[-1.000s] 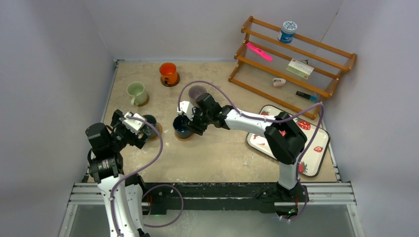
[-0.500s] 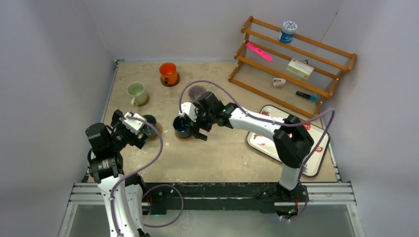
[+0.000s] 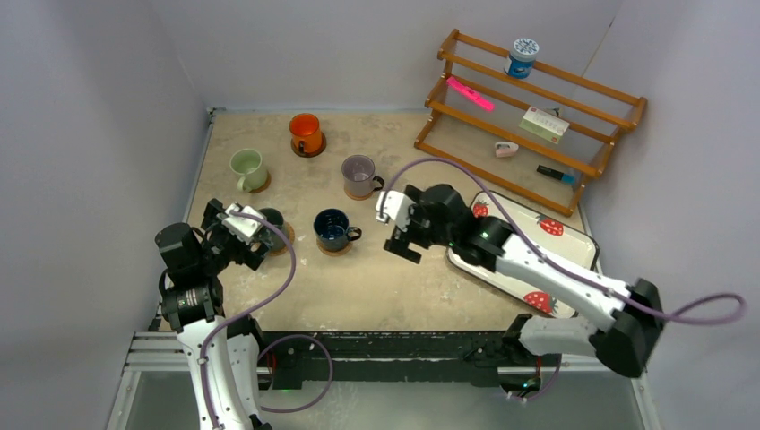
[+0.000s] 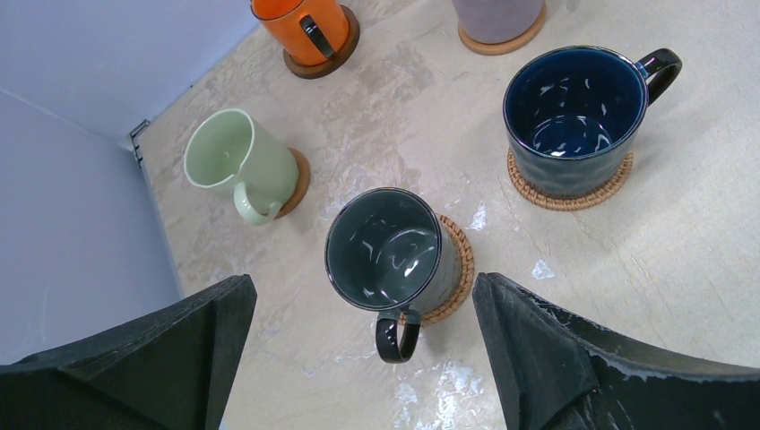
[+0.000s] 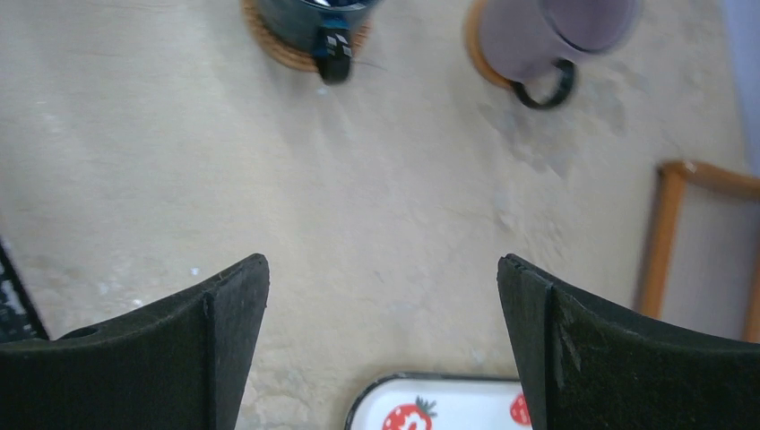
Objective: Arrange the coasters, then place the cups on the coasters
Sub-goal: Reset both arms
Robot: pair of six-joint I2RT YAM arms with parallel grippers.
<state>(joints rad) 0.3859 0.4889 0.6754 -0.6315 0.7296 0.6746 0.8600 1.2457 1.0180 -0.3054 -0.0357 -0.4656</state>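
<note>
Five cups each stand on a coaster. In the top view they are the orange cup (image 3: 305,132), pale green cup (image 3: 246,167), purple-grey cup (image 3: 358,174), dark blue cup (image 3: 332,228) and dark grey-teal cup (image 3: 272,222). My left gripper (image 3: 244,229) hangs open just near-left of the grey-teal cup (image 4: 390,249), whose woven coaster (image 4: 459,269) shows beneath it. My right gripper (image 3: 400,229) is open and empty, to the right of the dark blue cup (image 5: 315,12) and apart from it. The purple-grey cup (image 5: 556,31) is at the top right of its wrist view.
A white strawberry-print tray (image 3: 574,269) lies at the right, under the right arm. A wooden rack (image 3: 529,116) with a blue-and-white tub (image 3: 522,55) and small items stands at the back right. Grey walls close in the table on three sides.
My right gripper has opened, let go of the dark blue cup on its coaster, and drawn back to the right toward the tray. The left arm has not moved.
</note>
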